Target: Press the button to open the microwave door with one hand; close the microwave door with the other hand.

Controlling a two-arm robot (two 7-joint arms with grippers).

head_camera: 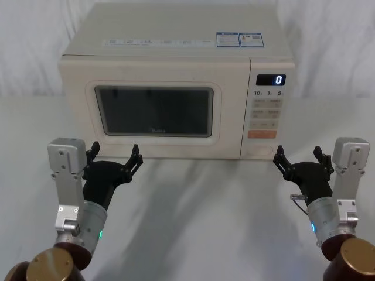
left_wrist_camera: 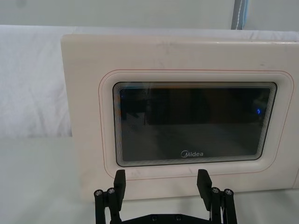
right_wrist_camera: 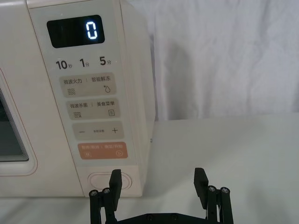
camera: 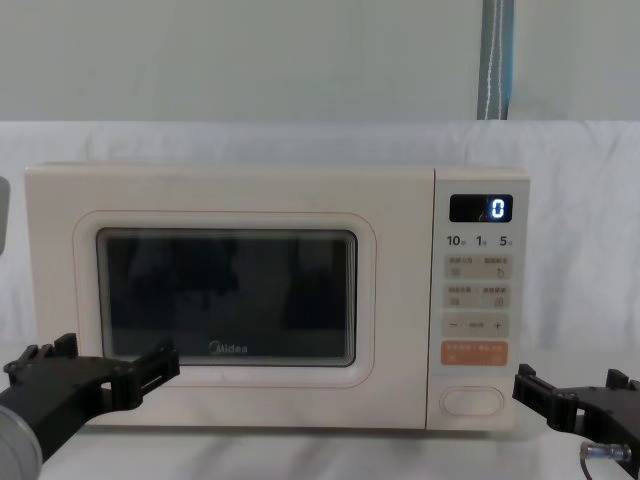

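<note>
I am seeing a narrow cream control panel (right_wrist_camera: 88, 98) with a dark digital display (right_wrist_camera: 75, 31) that is showing a glowing "0". Under it an orange rectangular key (right_wrist_camera: 102, 150) is sitting. White cloth (head_camera: 193, 222) is hanging behind the table.

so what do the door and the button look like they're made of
Door: seemingly cream plastic or painted metal with a smooth satin finish; its dark window looks like glossy glass, since it shows reflections. Button: likely moulded cream plastic matching the panel, smooth and matte, with a thin outline around it.
</note>
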